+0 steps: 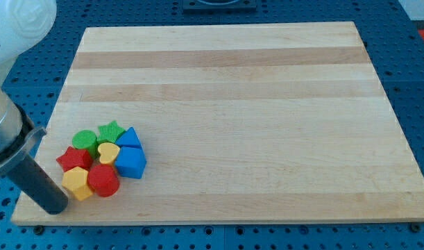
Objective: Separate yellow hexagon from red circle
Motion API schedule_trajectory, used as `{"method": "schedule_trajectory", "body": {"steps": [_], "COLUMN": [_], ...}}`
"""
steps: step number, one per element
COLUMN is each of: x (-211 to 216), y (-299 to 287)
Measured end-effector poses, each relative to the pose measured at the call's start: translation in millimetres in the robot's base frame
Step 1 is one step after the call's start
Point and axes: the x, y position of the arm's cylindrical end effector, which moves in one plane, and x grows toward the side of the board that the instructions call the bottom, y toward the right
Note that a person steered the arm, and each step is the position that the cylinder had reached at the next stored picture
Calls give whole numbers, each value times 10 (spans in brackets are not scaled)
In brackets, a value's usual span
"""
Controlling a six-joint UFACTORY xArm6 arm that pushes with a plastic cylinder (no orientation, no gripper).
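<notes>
Camera view: my tip (55, 207) (a bare rod, no claw to open or close) sits just at half past seven of the yellow hexagon (76, 183), which touches the red circle (103, 180) at its three o'clock. Better to wedge between them, pushing the hexagon toward six o'clock

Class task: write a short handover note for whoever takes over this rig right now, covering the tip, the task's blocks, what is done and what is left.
My tip rests at the board's bottom-left, just to the lower left of the yellow hexagon.
The hexagon touches the red circle on its right; both sit at the bottom of a tight cluster with the red star, yellow heart, green circle, green star and two blue blocks.
Done: no separation.
Left: push the hexagon clear of the circle.
</notes>
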Motion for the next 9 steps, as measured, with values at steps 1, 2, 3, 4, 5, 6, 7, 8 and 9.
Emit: {"method": "schedule_trajectory", "body": {"steps": [1,2,3,4,5,6,7,8,9], "x": [109,96,7,-129,-308,-324,-324,-324,-328], "y": [96,276,387,417,454,452,412,242,106]}}
